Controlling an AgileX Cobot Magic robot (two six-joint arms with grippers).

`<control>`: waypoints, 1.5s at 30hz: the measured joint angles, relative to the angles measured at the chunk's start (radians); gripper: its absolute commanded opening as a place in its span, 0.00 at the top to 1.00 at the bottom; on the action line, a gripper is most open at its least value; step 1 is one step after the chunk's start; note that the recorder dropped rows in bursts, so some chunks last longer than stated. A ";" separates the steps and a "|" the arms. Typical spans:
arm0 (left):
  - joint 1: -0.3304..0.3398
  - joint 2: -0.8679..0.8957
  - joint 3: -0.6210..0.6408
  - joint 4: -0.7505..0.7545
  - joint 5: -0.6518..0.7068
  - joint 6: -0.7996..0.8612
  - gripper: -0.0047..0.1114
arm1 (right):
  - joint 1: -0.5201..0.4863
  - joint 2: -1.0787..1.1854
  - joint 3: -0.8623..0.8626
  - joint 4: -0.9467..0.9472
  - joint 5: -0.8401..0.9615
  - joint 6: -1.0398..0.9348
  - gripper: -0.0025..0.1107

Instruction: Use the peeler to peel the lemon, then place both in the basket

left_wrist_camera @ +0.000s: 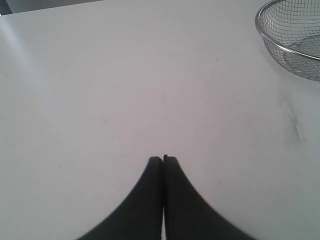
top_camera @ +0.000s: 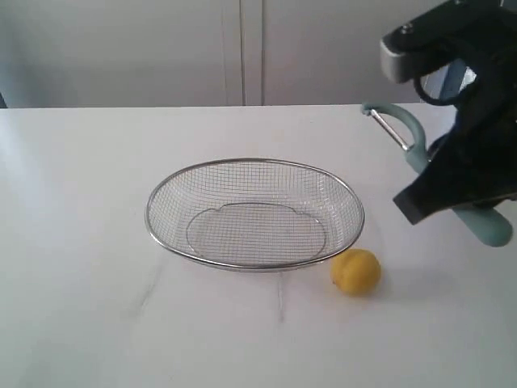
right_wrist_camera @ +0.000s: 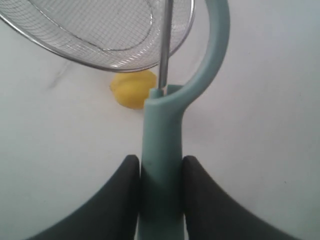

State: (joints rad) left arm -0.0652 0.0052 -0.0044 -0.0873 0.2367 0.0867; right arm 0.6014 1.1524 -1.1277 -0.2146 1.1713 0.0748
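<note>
Behind everything stood a pale wall (top_camera: 121, 48) with a vertical seam running down near its middle. In front of it the white desk (top_camera: 81, 242) filled most of the exterior view, smooth and matte, with a few faint grey scuffs (top_camera: 149, 291) toward its near side.

The wire-mesh basket (top_camera: 255, 266) sat upright near the middle of the desk, a wide, shallow oval with a thick bright rim. I could see the desk surface through its mesh.

The dark right arm (top_camera: 464, 162) hung over the right side of the desk, to the right of the basket. Its right fingers (right_wrist_camera: 115, 200) were clamped on either side of the peeler (top_camera: 412, 137), gripping the teal-green handle. The looped head and thin metal blade stuck out beyond the fingertips toward the basket. From the exterior view the peeler looked lifted clear of the desk.

The left fingers (left_wrist_camera: 145, 200) were pressed together with nothing between them, over a bare patch of desk. The basket rim showed off to one side in the left wrist view.

The lemon (top_camera: 355, 272) rested on the desk outside the basket, just beside its rim on the near right. I could not tell whether it touched the rim. The skin I could see looked whole and yellow-orange.
</note>
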 measured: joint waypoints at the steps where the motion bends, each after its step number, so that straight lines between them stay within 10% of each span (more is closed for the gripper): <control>1: 0.000 0.000 0.000 0.000 0.000 0.000 0.96 | -0.014 -0.013 0.023 -0.001 -0.010 0.003 0.98; 13: 0.000 0.000 0.000 0.000 0.000 0.000 0.96 | -0.230 -0.036 0.199 0.005 -0.174 -0.075 0.98; 29: 0.000 0.000 0.000 0.000 0.000 0.000 0.96 | -0.505 0.077 0.206 0.517 -0.242 -0.654 0.98; 45: 0.000 0.000 0.000 0.000 0.000 0.000 0.96 | -0.537 0.085 0.207 0.656 -0.205 -0.766 0.98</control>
State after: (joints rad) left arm -0.0652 0.0052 -0.0044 -0.0873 0.2367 0.0867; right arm 0.0641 1.2377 -0.9203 0.4413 0.9665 -0.6911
